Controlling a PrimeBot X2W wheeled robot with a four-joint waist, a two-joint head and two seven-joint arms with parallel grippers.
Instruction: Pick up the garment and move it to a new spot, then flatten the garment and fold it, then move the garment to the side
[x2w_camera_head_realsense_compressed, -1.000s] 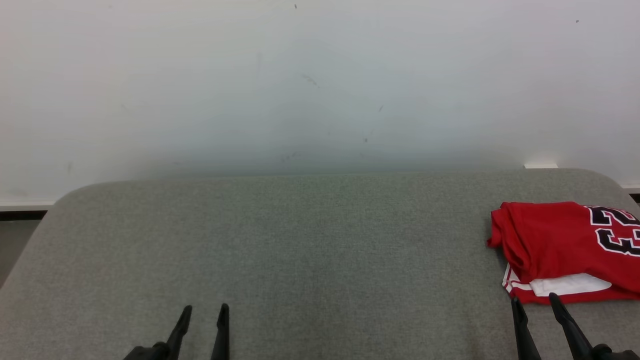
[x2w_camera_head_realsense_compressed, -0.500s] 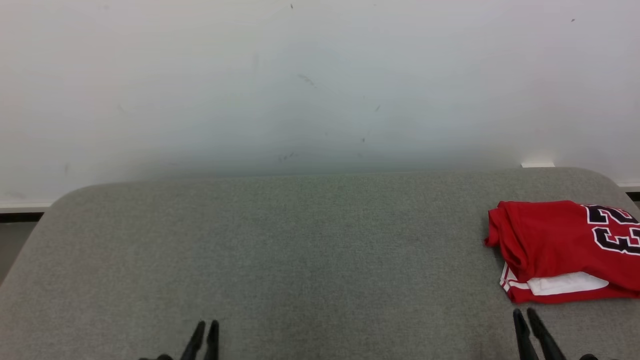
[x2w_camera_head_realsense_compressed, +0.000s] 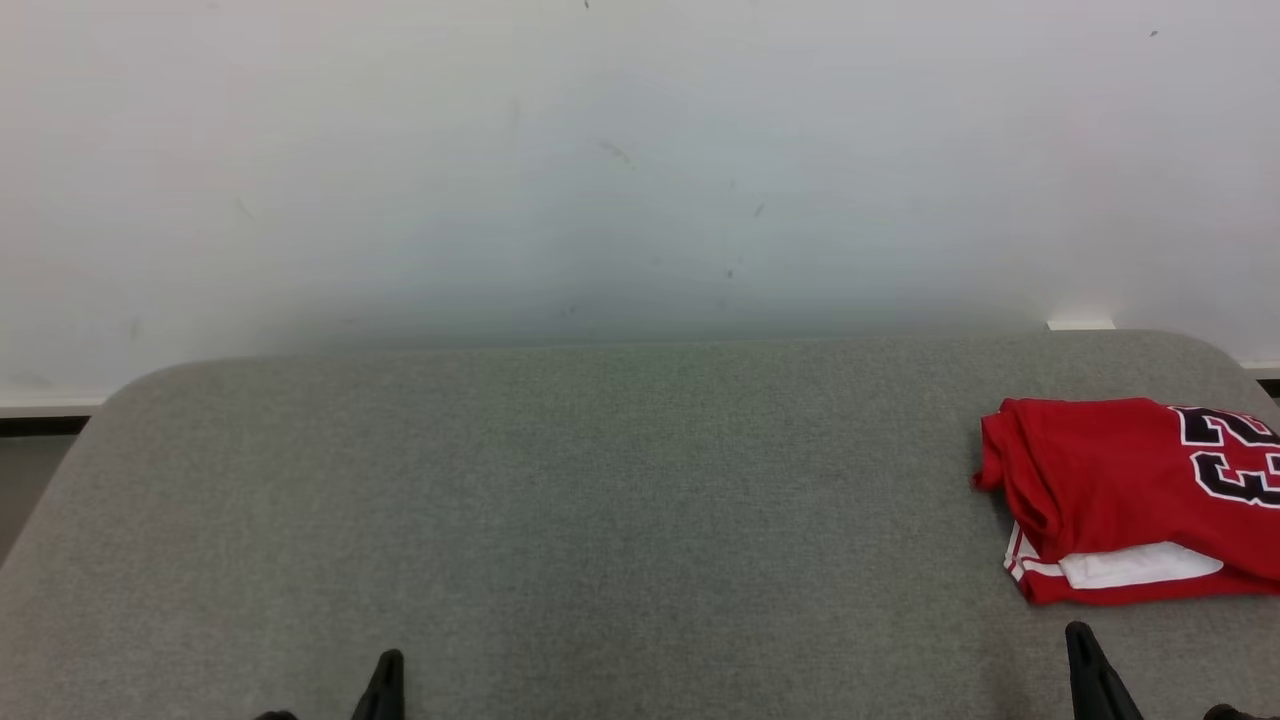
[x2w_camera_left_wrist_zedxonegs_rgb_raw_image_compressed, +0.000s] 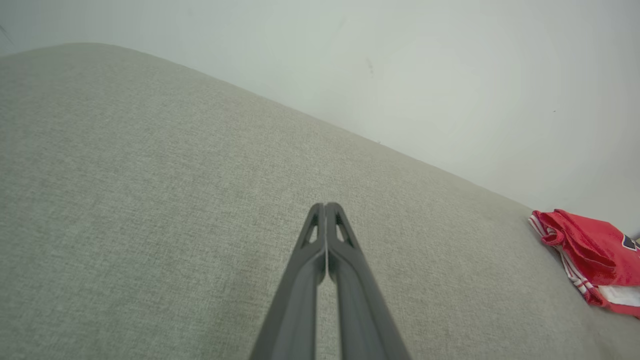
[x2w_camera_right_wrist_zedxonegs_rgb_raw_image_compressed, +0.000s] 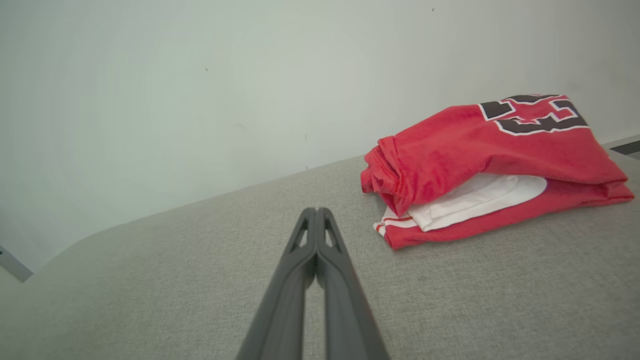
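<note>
The garment (x2w_camera_head_realsense_compressed: 1120, 490) is a red jersey with white trim and dark numerals, folded into a compact stack at the far right of the grey padded table (x2w_camera_head_realsense_compressed: 600, 520). It also shows in the right wrist view (x2w_camera_right_wrist_zedxonegs_rgb_raw_image_compressed: 480, 155) and at the right edge of the left wrist view (x2w_camera_left_wrist_zedxonegs_rgb_raw_image_compressed: 590, 255). My right gripper (x2w_camera_head_realsense_compressed: 1085, 650) sits just in front of the garment, apart from it, fingers pressed together (x2w_camera_right_wrist_zedxonegs_rgb_raw_image_compressed: 316, 215) and holding nothing. My left gripper (x2w_camera_head_realsense_compressed: 388, 668) rests low at the front left, shut and empty (x2w_camera_left_wrist_zedxonegs_rgb_raw_image_compressed: 326, 207).
A plain white wall (x2w_camera_head_realsense_compressed: 640, 160) rises directly behind the table's rounded far edge. A small white fitting (x2w_camera_head_realsense_compressed: 1080, 324) sits on the wall at the back right. Dark floor (x2w_camera_head_realsense_compressed: 40, 425) shows past the table's left corner.
Both grippers have closed from wide open and drawn back toward the bottom of the head view. The garment has stayed where it lies.
</note>
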